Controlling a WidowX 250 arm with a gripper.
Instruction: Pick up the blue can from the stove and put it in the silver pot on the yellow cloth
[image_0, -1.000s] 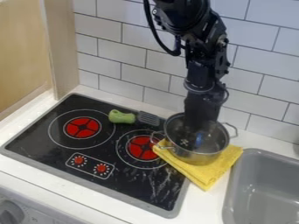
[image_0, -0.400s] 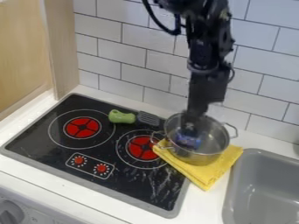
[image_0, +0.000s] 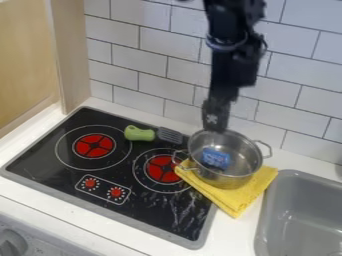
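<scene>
The black gripper (image_0: 215, 128) hangs at the back rim of a steel pot (image_0: 242, 174), slightly above it. Inside the pot, on its bottom, lies a small blue object (image_0: 215, 158), apart from the gripper. The pot has two wire handles and stands on a folded yellow cloth (image_0: 234, 203), which overlaps the right edge of the stove.
A black stove (image_0: 73, 131) with red burners fills the left of the counter. On its back edge lies a spatula with a green handle (image_0: 139, 133). A grey sink (image_0: 281, 201) is at the right, and a white tiled wall (image_0: 140, 85) stands behind.
The gripper has risen from inside the pot to its back rim. The blue object, mostly covered by the gripper before, now lies in plain view in the pot.
</scene>
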